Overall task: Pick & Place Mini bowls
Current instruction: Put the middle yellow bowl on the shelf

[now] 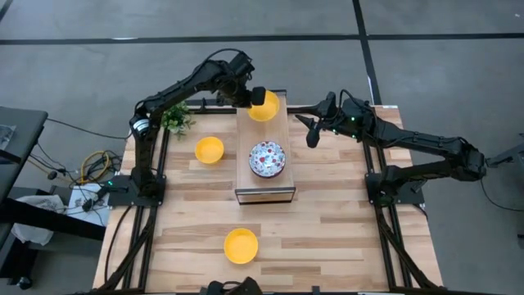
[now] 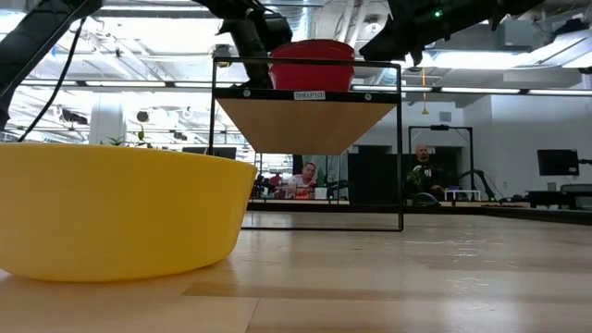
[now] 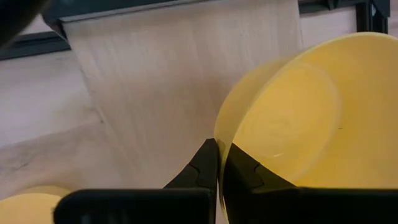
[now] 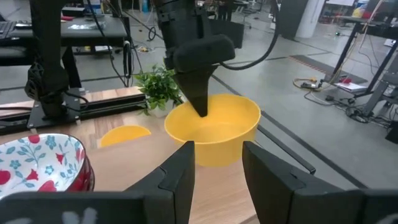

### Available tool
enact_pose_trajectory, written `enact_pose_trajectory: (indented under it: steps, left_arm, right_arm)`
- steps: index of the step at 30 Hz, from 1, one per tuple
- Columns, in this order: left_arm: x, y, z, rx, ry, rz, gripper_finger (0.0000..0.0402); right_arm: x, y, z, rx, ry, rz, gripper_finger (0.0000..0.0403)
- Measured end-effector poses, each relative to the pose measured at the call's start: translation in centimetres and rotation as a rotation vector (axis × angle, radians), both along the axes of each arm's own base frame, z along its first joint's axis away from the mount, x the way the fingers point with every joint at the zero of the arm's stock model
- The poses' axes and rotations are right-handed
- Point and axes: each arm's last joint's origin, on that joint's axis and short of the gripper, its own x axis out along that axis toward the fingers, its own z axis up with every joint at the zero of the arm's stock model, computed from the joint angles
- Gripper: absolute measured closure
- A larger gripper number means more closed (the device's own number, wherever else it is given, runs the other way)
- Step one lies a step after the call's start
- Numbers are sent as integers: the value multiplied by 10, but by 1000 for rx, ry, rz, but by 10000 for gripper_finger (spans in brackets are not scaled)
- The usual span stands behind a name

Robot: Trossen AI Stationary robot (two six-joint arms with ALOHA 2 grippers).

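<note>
A yellow mini bowl (image 1: 264, 106) is at the far end of the raised wooden shelf (image 1: 246, 176), with my left gripper (image 1: 255, 97) shut on it. A white floral mini bowl (image 1: 268, 159) stands on its base at mid-shelf; the low view shows its red outside (image 2: 312, 65). Two more yellow mini bowls sit on the table, one left of the shelf (image 1: 210, 150) and one near the front edge (image 1: 241, 245). My right gripper (image 1: 309, 131) hovers partly open just right of the shelf, level, pointing at the held bowl (image 4: 214, 127). My left gripper pinches the yellow bowl's rim (image 3: 222, 124) on its left side, one finger inside the bowl (image 3: 242, 171) and one outside (image 3: 202, 168). The fingers slant down from the far left. The bowl stays close over the shelf top, slightly tilted; whether its base touches, I cannot tell.
A small green potted plant (image 1: 176, 119) stands at the table's far left, close to the left arm. The shelf's black frame (image 2: 400, 148) rises from the middle of the table. People sit in the room beyond the table (image 2: 421, 171).
</note>
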Motion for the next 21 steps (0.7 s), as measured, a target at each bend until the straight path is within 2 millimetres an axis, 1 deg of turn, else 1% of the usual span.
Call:
enact_pose_trajectory:
  steps: [6,13,21]
  left_arm:
    - [1,-2,0,-1,3,-6,397]
    - [0,-8,-2,-29,44,-13,397]
    - [2,-12,-2,14,64,-60,394]
  right_arm:
    - [0,0,0,0,0,0,278]
    - [0,0,0,-1,0,0,278]
    - [0,0,0,0,1,0,278]
